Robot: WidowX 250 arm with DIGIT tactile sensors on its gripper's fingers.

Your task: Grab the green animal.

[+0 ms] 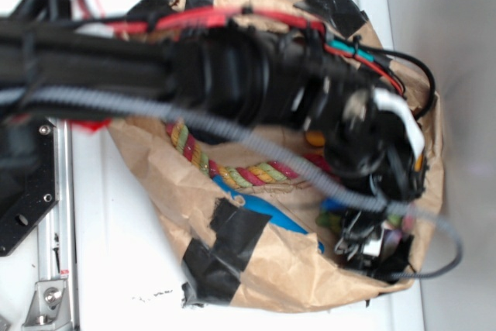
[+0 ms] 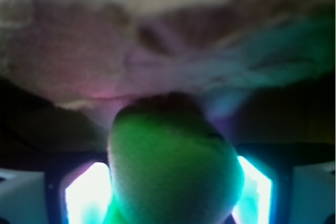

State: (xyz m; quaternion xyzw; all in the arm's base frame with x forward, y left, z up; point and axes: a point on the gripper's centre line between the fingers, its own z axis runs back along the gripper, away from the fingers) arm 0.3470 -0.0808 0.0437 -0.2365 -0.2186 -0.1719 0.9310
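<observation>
So the pincer [image 1: 372, 242] is sitting way down at the far end of the brown paper bag [image 1: 302, 284], with the black arm [image 1: 232, 75] and its cables stretching across most of the exterior shot and blocking a lot of it. From that angle I honestly can't make out the fingers properly.

The wrist cam is showing it better: the green animal [image 2: 173, 166] is filling the lower middle of the frame, sitting right between the two fingers [image 2: 84, 198], which are glowing bright on either side of it. Both look like they're pressing against its sides, so I'm calling it clenched on the toy. Beyond the toy, the blurry crumpled bag wall is taking up the top of the view.

Back along the arm from the pincer, the braided rope [image 1: 232, 168] is lying across the bag floor, and something blue [image 1: 271, 215] is peeking out just under it.
</observation>
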